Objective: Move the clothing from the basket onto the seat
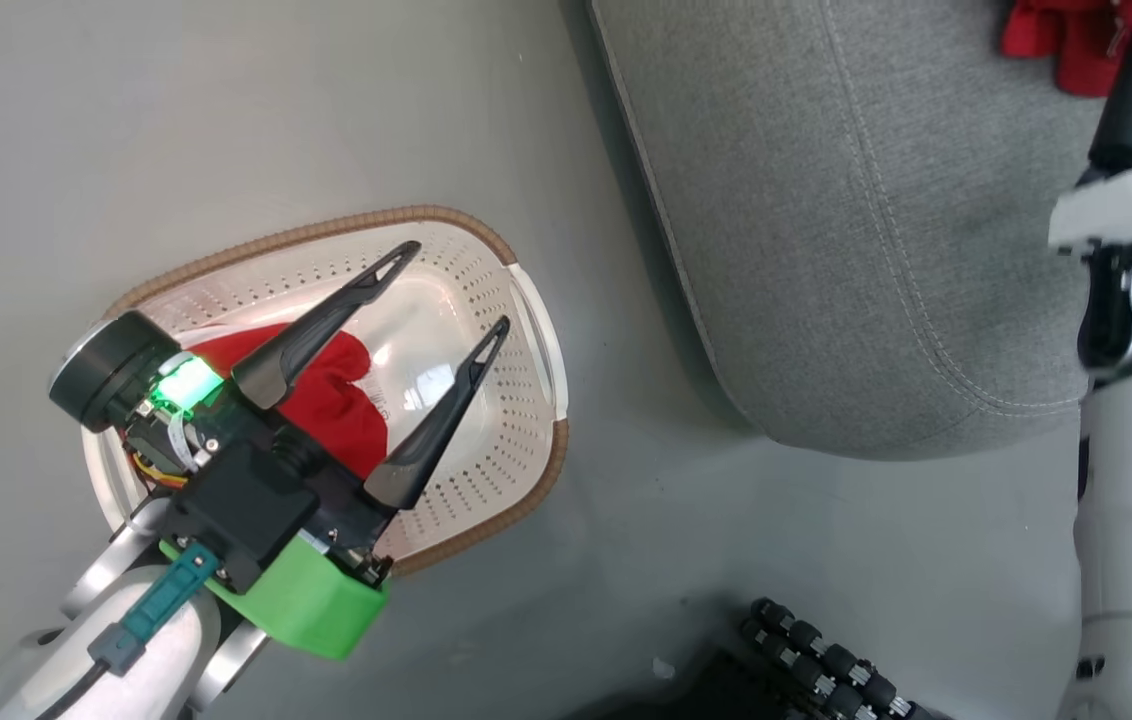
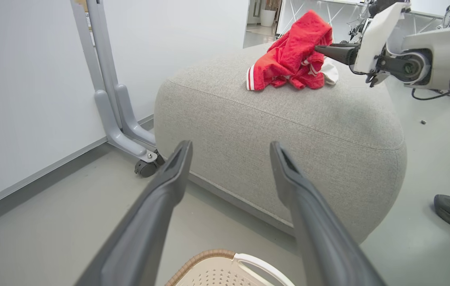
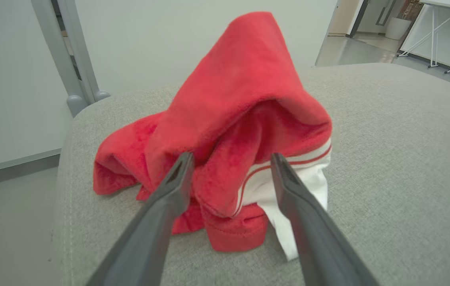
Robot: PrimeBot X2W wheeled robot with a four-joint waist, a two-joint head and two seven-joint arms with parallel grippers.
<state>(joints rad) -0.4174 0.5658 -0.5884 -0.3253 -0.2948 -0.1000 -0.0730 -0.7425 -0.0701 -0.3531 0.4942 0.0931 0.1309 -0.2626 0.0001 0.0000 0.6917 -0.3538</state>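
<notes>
Since your right hand [image 3: 231,157] is released, fingers spread wide, nothing is clamped. The red garment [image 3: 241,99] sits bunched on the seat [image 3: 388,159] right at the fingertips, w/ a fold of it btwn the two tips. Can't tell if either tip touches the cloth. It stands up in a soft peak on the far side of the hand, w/ a white panel & white stripe trim hanging low at its right. Fabric looks plush & fleecy, w/ thick rolled hems.

Your left hand [image 1: 458,285] is released too, fingers wide apart, hovering above the basket [image 1: 526,430] & gripping nothing. The second red garment [image 1: 326,400] lies crumpled on the basket bottom, under the hand's base & its left finger in the head view, toward the basket's left half.

Basket: cream plastic, walls dotted w/ small holes, smooth glossy bottom, brown woven-look rim, white handle on the right side. It stands on the smooth grey floor [image 1: 226,100], left of the seat & apart from it.

Seat: big grey woven upholstery, rounded corners, w/ a stitched seam running along below its top edge.
</notes>
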